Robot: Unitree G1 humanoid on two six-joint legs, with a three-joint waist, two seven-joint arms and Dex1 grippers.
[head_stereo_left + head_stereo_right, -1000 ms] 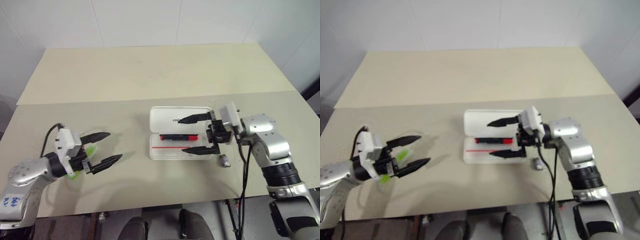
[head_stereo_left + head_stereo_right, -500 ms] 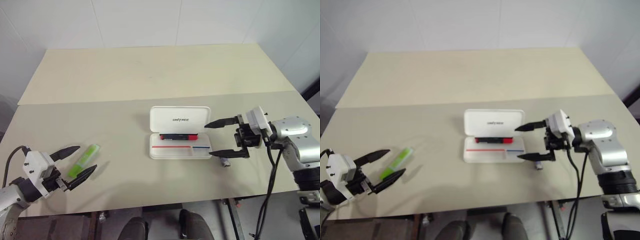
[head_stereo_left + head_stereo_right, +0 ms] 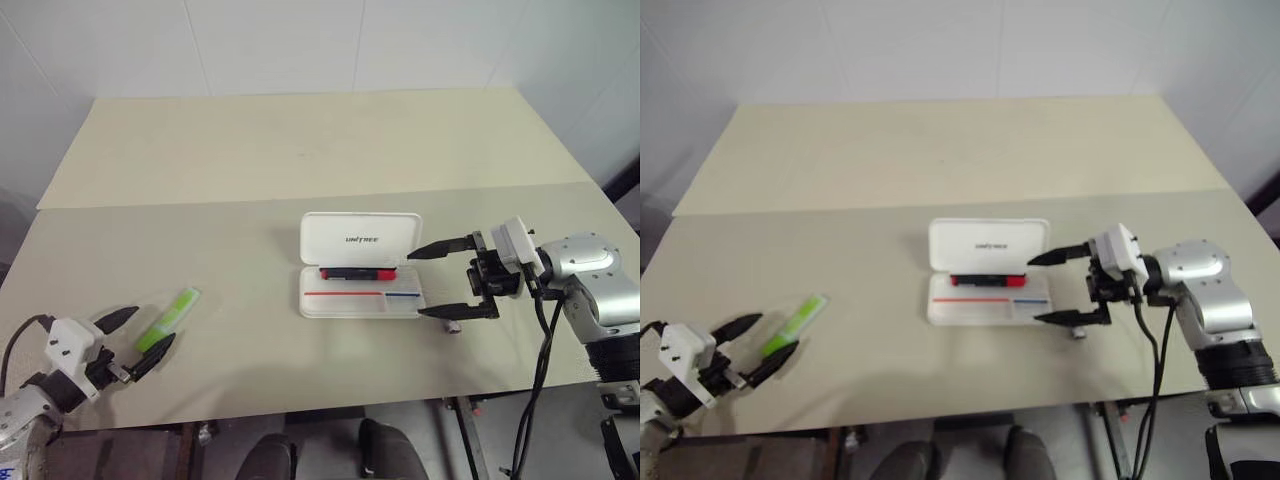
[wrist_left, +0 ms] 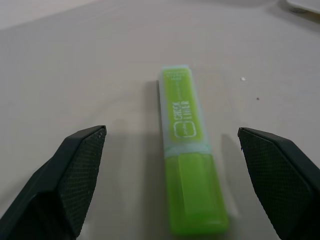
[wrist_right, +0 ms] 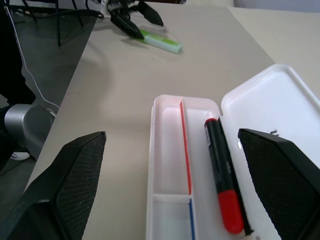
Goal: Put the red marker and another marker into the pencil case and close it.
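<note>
Head views: the pencil case (image 3: 360, 265) lies open near the middle of the table (image 3: 300, 140), its lid tipped up toward the far edge. The red marker (image 3: 357, 272) lies inside the tray, along the hinge side. The green highlighter (image 3: 169, 319) lies flat on the table well toward the left edge, nearer the front, slanting away from the front left corner. The left hand (image 3: 135, 336) sits low at the front left corner, fingers spread and empty, its tips on either side of the highlighter's near end. The right hand (image 3: 438, 280) hovers just beside the case's right end, pointing toward it, fingers wide apart with nothing between them. A small dark grey object (image 3: 451, 325) lies on the table under the right hand's lower finger.

Left wrist view: the highlighter (image 4: 187, 165) lies straight ahead between the two spread fingers (image 4: 75, 175), touched by neither, its paler end farther away.

Right wrist view: the open case (image 5: 210, 165) lies ahead between the parted fingers (image 5: 280, 185), the red marker (image 5: 223, 180) resting in the tray beside the lid, red cap nearest. Beyond, toward the table's far end, the left hand (image 5: 135, 17) stands open by the highlighter (image 5: 161, 42).
</note>
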